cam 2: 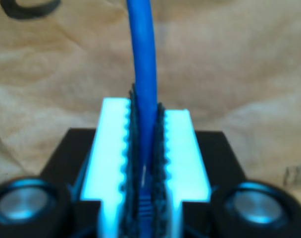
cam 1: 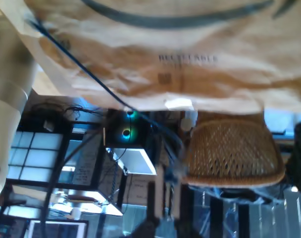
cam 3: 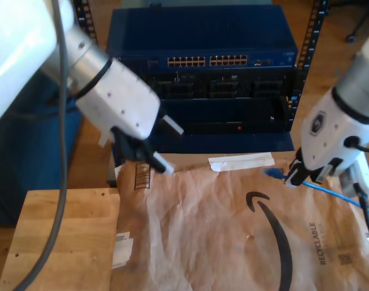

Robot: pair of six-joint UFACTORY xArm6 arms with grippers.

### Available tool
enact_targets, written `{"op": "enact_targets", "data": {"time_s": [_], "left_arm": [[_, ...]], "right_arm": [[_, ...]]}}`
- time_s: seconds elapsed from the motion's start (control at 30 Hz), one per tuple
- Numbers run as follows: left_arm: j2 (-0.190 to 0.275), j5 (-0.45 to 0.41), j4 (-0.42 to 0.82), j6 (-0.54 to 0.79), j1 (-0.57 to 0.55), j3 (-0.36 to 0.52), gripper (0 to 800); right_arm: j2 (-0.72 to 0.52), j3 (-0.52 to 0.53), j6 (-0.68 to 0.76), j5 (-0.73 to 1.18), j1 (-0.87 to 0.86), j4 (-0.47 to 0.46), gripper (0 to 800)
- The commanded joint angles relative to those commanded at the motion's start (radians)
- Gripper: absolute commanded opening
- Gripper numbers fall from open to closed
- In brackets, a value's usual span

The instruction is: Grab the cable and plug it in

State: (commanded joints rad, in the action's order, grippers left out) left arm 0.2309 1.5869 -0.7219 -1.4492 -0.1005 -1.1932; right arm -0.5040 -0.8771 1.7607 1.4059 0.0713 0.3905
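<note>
The cable [cam 2: 143, 74] is bright blue and runs straight out from between the toothed pads of my second gripper [cam 2: 145, 148], which is shut on it. At the exterior view's right, my second gripper [cam 3: 292, 176] holds the cable [cam 3: 330, 189] low over the brown paper. The cable's small blue plug [cam 3: 272, 173] sticks out toward the rack. In the first wrist view the cable [cam 1: 91, 74] shows as a thin blue line across the paper. At the exterior view's left, my first gripper [cam 3: 167, 147] hangs open over the paper's far edge with nothing between its fingers.
A dark blue network switch [cam 3: 203, 36] with rows of ports [cam 3: 215, 60] stands behind the table. Crumpled brown packing paper [cam 3: 233, 230] covers a wooden tabletop [cam 3: 57, 236]. A white tape strip [cam 3: 240, 162] lies on the paper's far edge. Grey arm cables [cam 3: 60, 151] hang at the exterior view's left.
</note>
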Motion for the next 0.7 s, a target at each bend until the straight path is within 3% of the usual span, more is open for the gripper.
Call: {"op": "enact_targets", "data": {"time_s": [0.2, 0.47, 0.7], "left_arm": [[-0.038, 0.009, -0.054, -0.011, -0.003, -0.146, 800], [-0.054, 0.083, -0.144, -0.081, -0.005, -0.324, 794], [-0.092, 0.183, -0.158, -0.153, 0.006, -0.338, 793]], "right_arm": [[-0.031, -0.021, -0.002, 0.087, -0.055, 0.127, 23], [-0.081, -0.023, 0.000, 0.089, -0.057, 0.143, 24], [-0.094, -0.071, 0.002, 0.095, -0.072, 0.169, 24]]}}
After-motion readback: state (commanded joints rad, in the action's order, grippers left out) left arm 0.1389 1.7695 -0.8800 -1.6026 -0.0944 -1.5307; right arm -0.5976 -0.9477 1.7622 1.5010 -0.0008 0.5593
